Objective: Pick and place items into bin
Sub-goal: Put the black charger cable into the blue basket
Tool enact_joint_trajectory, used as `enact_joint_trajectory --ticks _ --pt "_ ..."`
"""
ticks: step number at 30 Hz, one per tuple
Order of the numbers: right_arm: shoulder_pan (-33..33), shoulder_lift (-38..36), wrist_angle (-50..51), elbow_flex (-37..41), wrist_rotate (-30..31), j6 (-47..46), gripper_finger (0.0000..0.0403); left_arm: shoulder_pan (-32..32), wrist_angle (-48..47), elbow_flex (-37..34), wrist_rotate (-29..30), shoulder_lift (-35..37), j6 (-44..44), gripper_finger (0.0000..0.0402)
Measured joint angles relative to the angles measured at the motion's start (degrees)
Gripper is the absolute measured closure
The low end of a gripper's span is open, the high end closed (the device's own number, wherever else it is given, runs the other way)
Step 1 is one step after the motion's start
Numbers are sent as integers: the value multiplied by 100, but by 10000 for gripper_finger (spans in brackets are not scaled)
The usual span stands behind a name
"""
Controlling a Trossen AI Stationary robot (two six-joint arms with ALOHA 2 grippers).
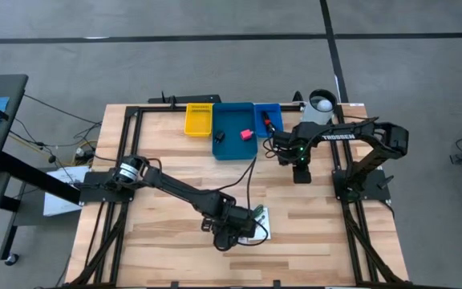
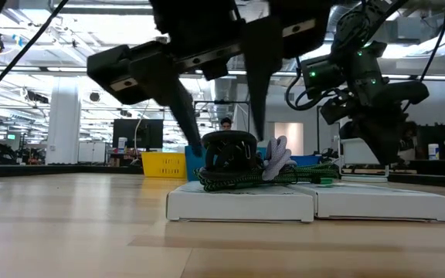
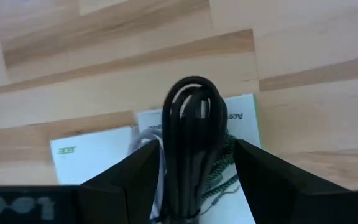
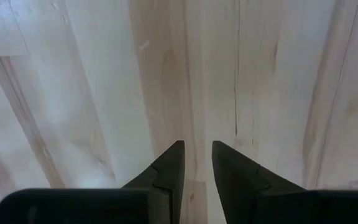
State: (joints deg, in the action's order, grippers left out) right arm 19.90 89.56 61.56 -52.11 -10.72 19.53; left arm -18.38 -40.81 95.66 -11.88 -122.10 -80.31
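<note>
1. High view: the left gripper (image 1: 233,229) hangs at about six o'clock on the pale slatted wooden table (image 1: 167,160), over a coiled black cable bundle (image 1: 255,215) lying on flat white printed boxes (image 1: 261,225). The right gripper (image 1: 301,170) waits at about two o'clock, just beside the deep blue plastic bin (image 1: 235,132), which holds a small pink-red block (image 1: 246,133) and a small black piece (image 1: 220,135). A yellow slotted tray (image 1: 199,119) stands beside it.

2. Low view: the left gripper's fingers stand wide, straddling the bundle with nothing held. The cable looks light, soft and springy, with a green stringy cord (image 2: 284,179) wound in; loops may sag or snag. The boxes look flat and smooth, with edges standing proud of the wood.

3. Left wrist view: the fingers (image 3: 129,177) flank the glossy black loops; gripping across the thick middle of the coil seems safest.

4. Right wrist view: its fingers are narrowly parted above bare wood, empty.
</note>
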Motion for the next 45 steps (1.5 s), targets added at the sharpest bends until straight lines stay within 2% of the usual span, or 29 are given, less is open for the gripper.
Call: enact_joint_trajectory --ticks 9,22,35,45 --pt "0 0 -76 1 0 0 326 1 70 4 -37 5 1 211" --pt "0 0 -188 1 0 -2 326 13 46 4 -41 8 90 320" --pt "0 0 -230 -1 2 -2 326 41 93 4 -34 13 85 394" --pt "0 0 -257 -1 2 -2 326 -25 -205 143 396 19 209 400"
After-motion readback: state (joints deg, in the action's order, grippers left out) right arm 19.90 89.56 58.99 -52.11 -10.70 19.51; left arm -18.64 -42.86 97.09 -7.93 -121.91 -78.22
